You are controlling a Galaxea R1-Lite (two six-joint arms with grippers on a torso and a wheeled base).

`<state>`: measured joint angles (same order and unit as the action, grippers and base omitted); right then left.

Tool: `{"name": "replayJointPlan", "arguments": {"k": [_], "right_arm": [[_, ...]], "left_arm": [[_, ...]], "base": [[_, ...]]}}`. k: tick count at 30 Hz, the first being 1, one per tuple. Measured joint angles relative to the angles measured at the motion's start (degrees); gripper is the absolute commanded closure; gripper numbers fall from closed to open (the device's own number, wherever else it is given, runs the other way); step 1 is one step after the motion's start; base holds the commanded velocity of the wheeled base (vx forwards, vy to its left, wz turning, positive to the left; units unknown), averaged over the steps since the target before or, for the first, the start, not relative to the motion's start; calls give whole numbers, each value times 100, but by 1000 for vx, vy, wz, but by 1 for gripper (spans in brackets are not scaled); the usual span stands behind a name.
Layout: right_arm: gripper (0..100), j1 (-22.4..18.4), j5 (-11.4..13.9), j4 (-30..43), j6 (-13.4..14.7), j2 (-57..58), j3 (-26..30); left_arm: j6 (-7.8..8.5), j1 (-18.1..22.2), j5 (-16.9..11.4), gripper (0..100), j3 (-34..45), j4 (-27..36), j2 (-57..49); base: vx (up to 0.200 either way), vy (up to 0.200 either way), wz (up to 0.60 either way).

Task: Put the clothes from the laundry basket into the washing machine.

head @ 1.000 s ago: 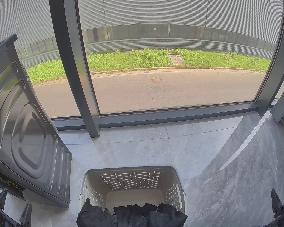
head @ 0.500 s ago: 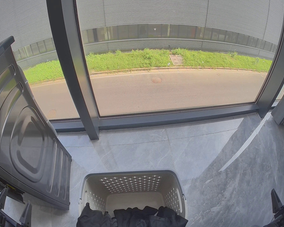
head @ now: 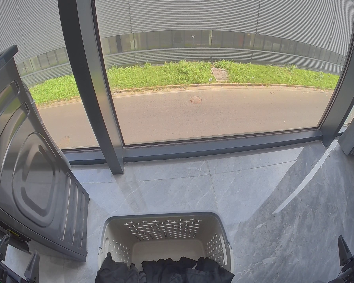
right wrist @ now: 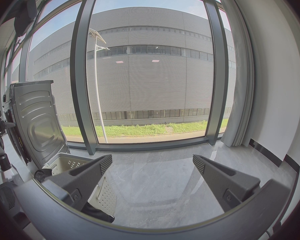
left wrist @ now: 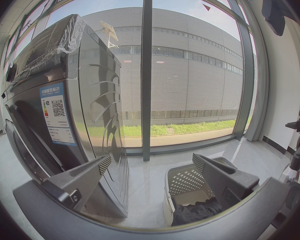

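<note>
Only view shifted; clothes lie in laundry basket beside labelled washing machine.

dark clothes heaped in white laundry basket | grey washing machine beside

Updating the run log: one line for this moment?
left gripper open, empty | right gripper open, empty | clothes in laundry basket | washing machine on robot's left

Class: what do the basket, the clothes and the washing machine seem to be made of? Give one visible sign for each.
Basket: likely moulded plastic, matte cream; star-shaped holes pierce its thin walls.
Clothes: soft black fabric, matte; they slump in folds.
Washing machine: probably painted sheet metal, dark grey with a slight sheen; pressed ribs shape its side panel.
</note>
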<state>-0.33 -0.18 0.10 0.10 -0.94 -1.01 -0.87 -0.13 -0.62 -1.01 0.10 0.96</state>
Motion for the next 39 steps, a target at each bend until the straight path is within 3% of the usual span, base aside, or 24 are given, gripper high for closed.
{"name": "replayJointPlan", "arguments": {"k": [39], "right_arm": [[0, 6, 9, 0, 0, 0, 0]], "left_arm": [[2, 2, 0, 0, 0, -2, 0]], "base": [[-200, 0, 0]]}}
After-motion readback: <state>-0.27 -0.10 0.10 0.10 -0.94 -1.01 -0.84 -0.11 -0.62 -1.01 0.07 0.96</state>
